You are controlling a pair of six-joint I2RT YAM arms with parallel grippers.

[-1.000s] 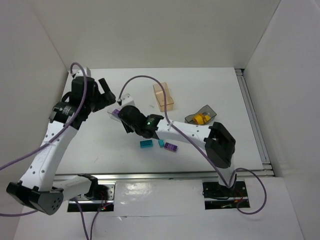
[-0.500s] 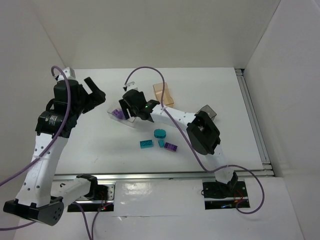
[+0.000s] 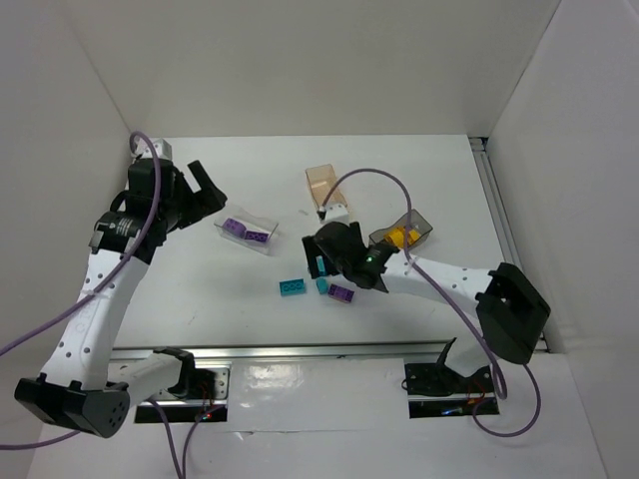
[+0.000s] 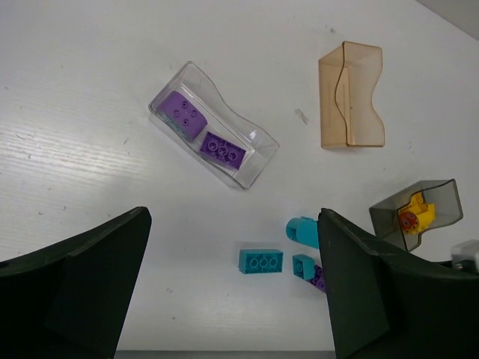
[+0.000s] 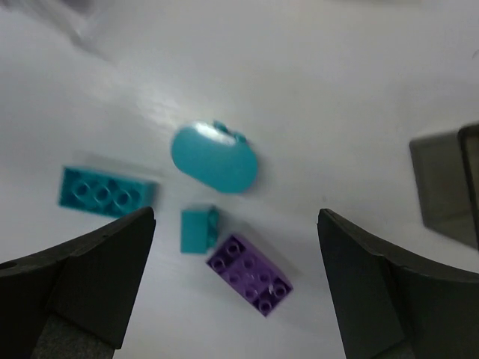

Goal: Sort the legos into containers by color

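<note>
I find both ends wide open, holding nothing; right gripper hovers over 4 loose legos near centre: rounded teal piece, teal brick, small teal brick just beside a purple brick; left gripper far left. Clear bin holds 2 purple legos; grey bin, right, holds yellow legos; peach bin far centre.

White tabletop: matte, with faint streaky grain seen in the left wrist view. It is enclosed by plain white panels: back wall, left wall, right wall. An aluminium rail is fitted along the right edge, a second rail along the near edge. A glossy white ledge is seen just in front. One small grey mark is noted on the tabletop.
</note>
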